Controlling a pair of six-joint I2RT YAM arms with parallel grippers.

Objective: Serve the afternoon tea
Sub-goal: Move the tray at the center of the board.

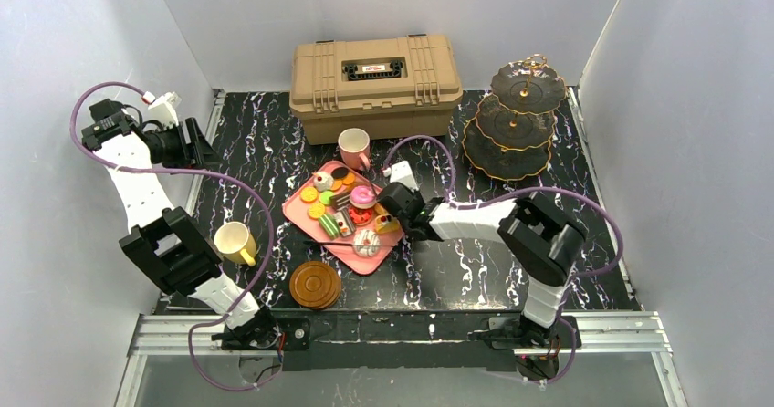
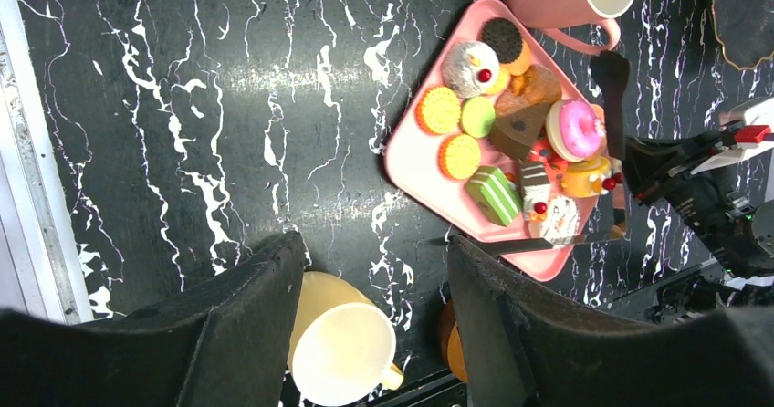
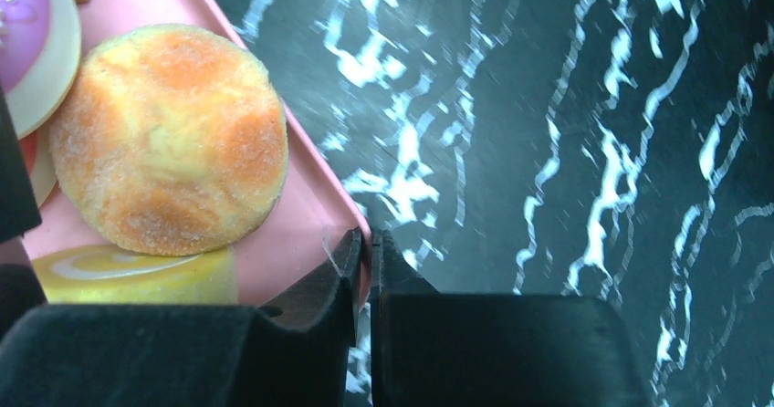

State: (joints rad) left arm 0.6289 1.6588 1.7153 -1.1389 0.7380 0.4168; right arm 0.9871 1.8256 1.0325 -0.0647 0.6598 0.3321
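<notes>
Right gripper [image 3: 367,252] is clamping the pink rectangular plastic tray's [image 3: 310,215] rim, likely for dragging it. Left gripper [image 2: 370,247] is hovering half-open, empty, over the yellow handled cup [image 2: 342,352] beside that tray.

Table top [image 1: 274,142]: you are looking at a black marble-pattern surface, smooth and glossy, glaring right of the pink tray [image 2: 415,165].
Pink tray: showing smooth, plastic-looking walls with a soft sheen.
Bun [image 3: 169,138] in the tray's corner: wearing a rough, sugar-grained matt crust.
Yellow cup [image 2: 342,352] left of the tray: gleaming smooth.
Saucer [image 1: 315,284] before the tray: shining faintly, brown, ringed.
Toolbox [image 1: 374,83] behind the tray: showing you matt tan ribbed plastic.
Stand [image 1: 511,124] right of the tray: glinting at its gold rims.
</notes>
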